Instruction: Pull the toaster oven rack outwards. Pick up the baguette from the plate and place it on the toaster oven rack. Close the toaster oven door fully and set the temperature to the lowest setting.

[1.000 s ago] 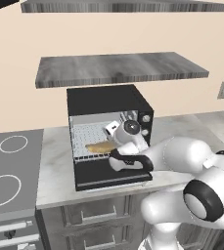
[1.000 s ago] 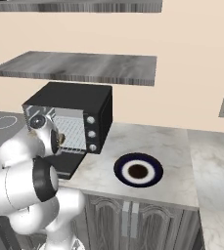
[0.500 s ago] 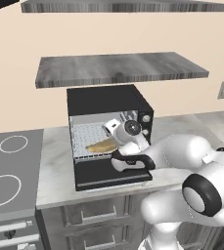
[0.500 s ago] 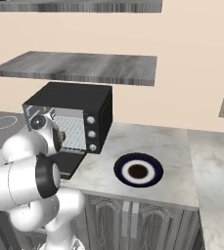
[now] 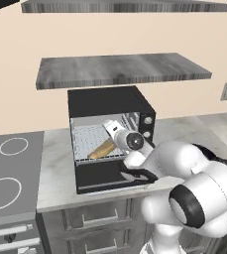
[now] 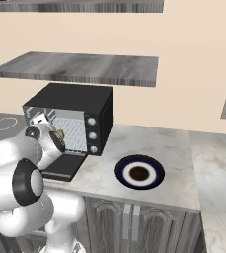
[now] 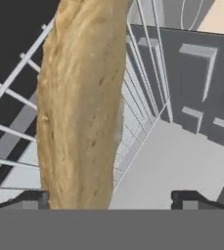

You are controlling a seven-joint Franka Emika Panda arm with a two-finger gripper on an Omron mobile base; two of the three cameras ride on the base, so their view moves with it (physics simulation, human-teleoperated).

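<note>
The big stone surface (image 6: pixel 149 143) is holding up the black toaster oven (image 5: pixel 107 101), which is sitting at the back by the wall so there is room in front of it. The toaster oven door (image 5: pixel 102 174) is lying flat and open toward the robot, and that is why the arm can reach inside. The toaster oven rack (image 5: pixel 87 139) is sitting in the opening, so bread can rest on its wires. The plate (image 6: pixel 139 173) is sitting on the surface to the right of the oven with nothing on it, because its bread is gone. The baguette (image 7: pixel 81 102) is lying slantwise across the rack wires, just inside the front. The hand (image 7: pixel 108 199) is hanging right over it with its two fingers spread wide, one on each side of the near end, gripping nothing. I think the bread step looks done, and the door and the top knob (image 6: pixel 92 121) come next.
</note>
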